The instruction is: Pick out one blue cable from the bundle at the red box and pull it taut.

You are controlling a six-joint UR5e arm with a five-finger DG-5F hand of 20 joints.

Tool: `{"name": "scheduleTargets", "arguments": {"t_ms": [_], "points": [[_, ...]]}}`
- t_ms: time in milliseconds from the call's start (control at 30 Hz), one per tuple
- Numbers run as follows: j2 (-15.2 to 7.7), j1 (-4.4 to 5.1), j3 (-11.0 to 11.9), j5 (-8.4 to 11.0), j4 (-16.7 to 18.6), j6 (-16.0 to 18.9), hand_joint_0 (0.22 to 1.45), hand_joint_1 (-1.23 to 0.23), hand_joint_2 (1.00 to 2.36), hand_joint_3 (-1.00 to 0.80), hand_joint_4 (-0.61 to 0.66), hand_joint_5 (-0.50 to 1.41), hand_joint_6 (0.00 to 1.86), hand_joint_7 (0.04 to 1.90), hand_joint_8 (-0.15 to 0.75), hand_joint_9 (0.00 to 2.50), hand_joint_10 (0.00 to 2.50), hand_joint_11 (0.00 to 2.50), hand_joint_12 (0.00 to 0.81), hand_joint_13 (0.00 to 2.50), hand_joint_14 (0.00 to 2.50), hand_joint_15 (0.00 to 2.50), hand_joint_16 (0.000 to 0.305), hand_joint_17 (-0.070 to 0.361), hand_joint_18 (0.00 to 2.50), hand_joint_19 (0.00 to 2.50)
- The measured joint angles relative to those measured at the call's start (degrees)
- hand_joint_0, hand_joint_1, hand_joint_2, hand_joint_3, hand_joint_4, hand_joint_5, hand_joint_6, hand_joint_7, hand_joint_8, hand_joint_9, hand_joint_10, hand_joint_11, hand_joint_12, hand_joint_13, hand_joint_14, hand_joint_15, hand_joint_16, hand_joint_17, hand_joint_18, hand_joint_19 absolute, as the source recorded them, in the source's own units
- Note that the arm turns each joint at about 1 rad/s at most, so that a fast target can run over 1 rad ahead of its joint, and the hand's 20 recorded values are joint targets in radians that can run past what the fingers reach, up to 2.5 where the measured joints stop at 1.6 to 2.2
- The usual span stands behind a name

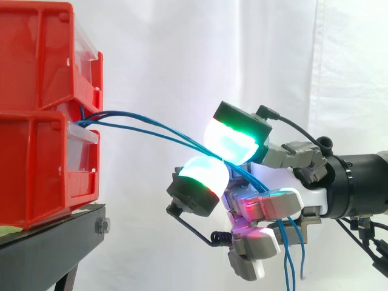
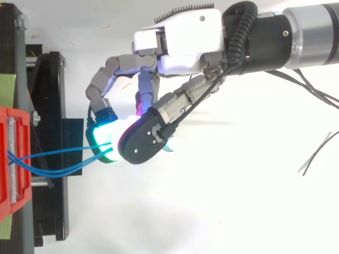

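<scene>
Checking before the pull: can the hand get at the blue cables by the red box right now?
Probably yes. The cables span open air between the box and the hand, and they run between its curled fingers. Several run together, so isolating one looks harder.

Blue cables (image 2: 58, 153) run from the red box (image 2: 13, 153) across the black stand (image 2: 50, 95) into the curled, glowing fingertips (image 2: 101, 138) of the hand (image 2: 180, 47).

Free gap between red bins (image 1: 42, 121), hand (image 1: 309, 191); blue cables (image 1: 182, 140) cross.
</scene>
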Motion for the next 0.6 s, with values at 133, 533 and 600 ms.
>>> {"name": "scheduleTargets", "arguments": {"t_ms": [133,533,600], "points": [[-0.01,0.02,0.01,0.0,0.14,-0.04,0.64,-0.8,1.01,-0.4,-0.01,-0.07,0.92,1.0,0.25,1.44,0.03,0.9,0.333,1.25,0.03,0.8,0.047,0.106,0.99,0.69],[-0.02,-0.01,0.04,0.01,-0.04,0.01,0.45,-0.56,1.0,-0.5,0.01,-0.05,0.89,1.01,0.269,1.54,0.03,0.86,0.371,1.27,0.03,0.72,0.056,0.126,1.02,0.63],[-0.01,-0.06,0.03,-0.03,-0.16,0.08,0.48,-0.64,1.0,-0.5,0.01,-0.05,0.89,1.03,0.259,1.56,0.03,0.86,0.353,1.27,0.03,0.74,0.053,0.119,0.99,0.67]]}}
